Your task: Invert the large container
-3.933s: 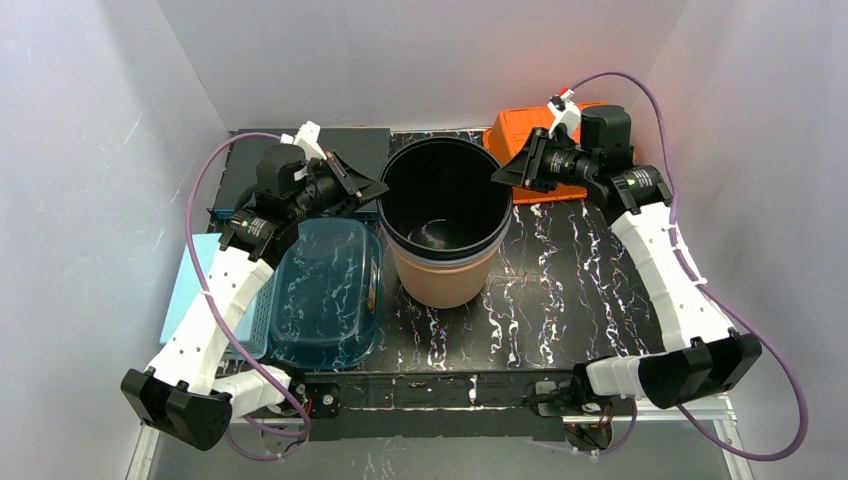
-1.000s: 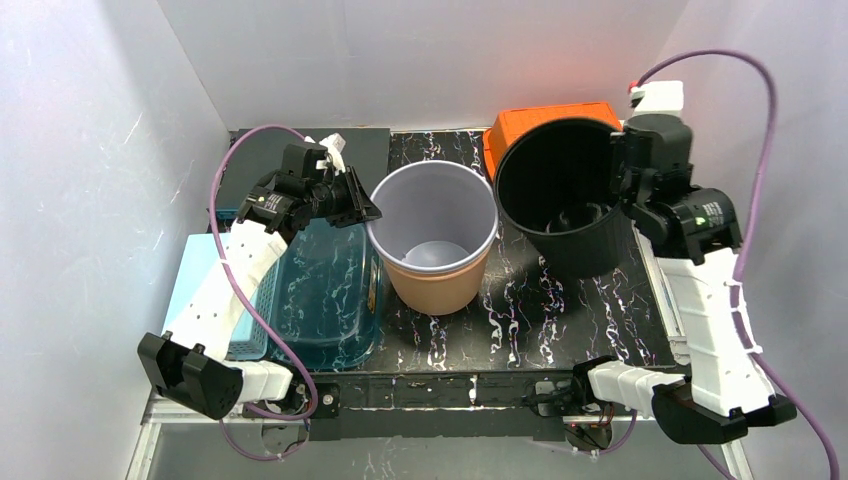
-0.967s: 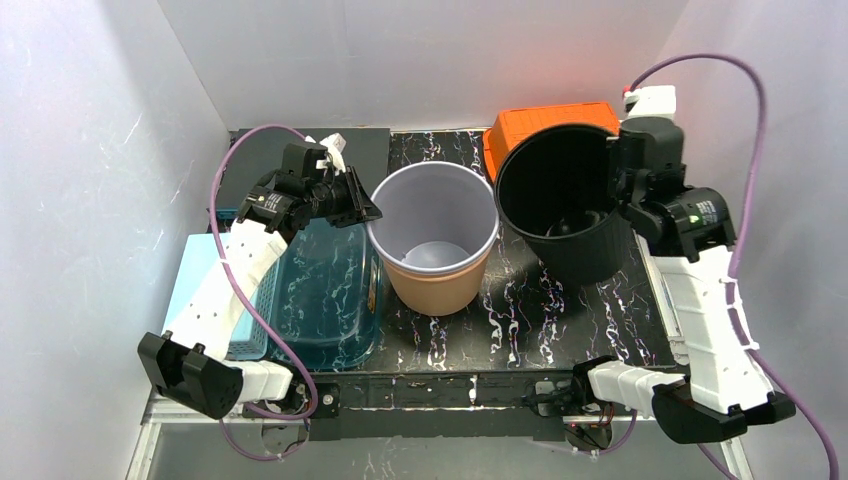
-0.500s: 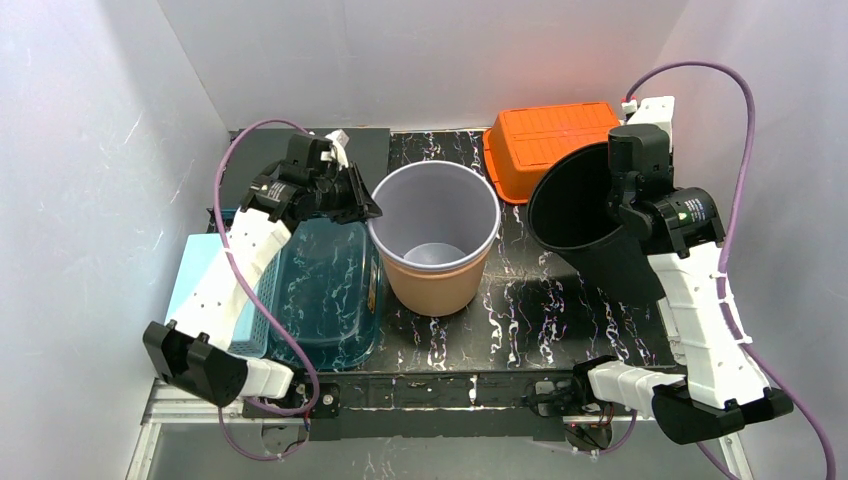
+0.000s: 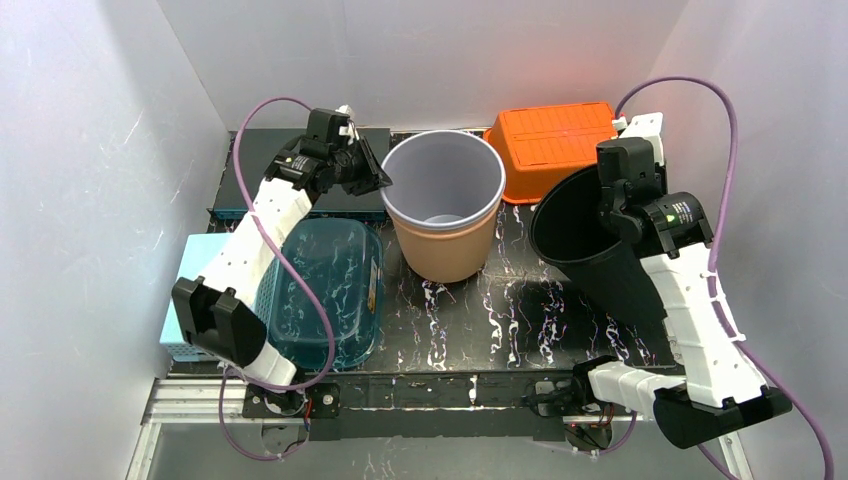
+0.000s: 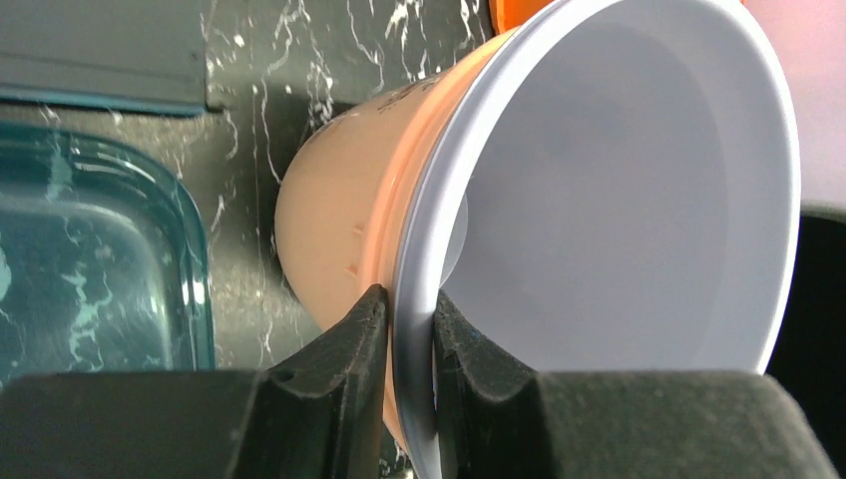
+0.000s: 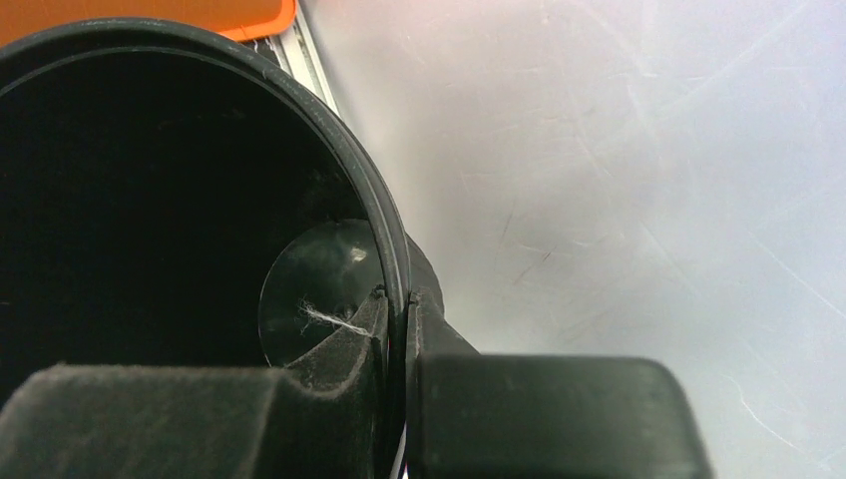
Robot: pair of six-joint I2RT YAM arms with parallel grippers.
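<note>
The large black bucket [image 5: 590, 250] hangs tilted at the right of the table, its mouth facing left and up. My right gripper [image 5: 612, 188] is shut on its rim, one finger inside and one outside, as the right wrist view shows [image 7: 404, 311]; the bucket's dark inside [image 7: 150, 200] fills the left half of that view. My left gripper [image 5: 378, 180] is shut on the rim of a grey bucket [image 5: 445, 175] nested in a tan bucket [image 5: 445, 255] at the middle back. The left wrist view shows the jaws [image 6: 411, 319] pinching that grey rim [image 6: 619, 200] beside the tan wall [image 6: 329, 220].
An orange bin [image 5: 555, 140] lies upside down at the back right, just behind the black bucket. A teal see-through container [image 5: 320, 290] and a light blue basket [image 5: 185, 300] sit at the left. A dark flat box [image 5: 255, 180] lies at the back left. White walls close in on three sides.
The right arm lifted the black bucket out of the nested ones, carried it right and tipped its mouth to the left. The left arm pulled the grey and tan buckets toward the back.
</note>
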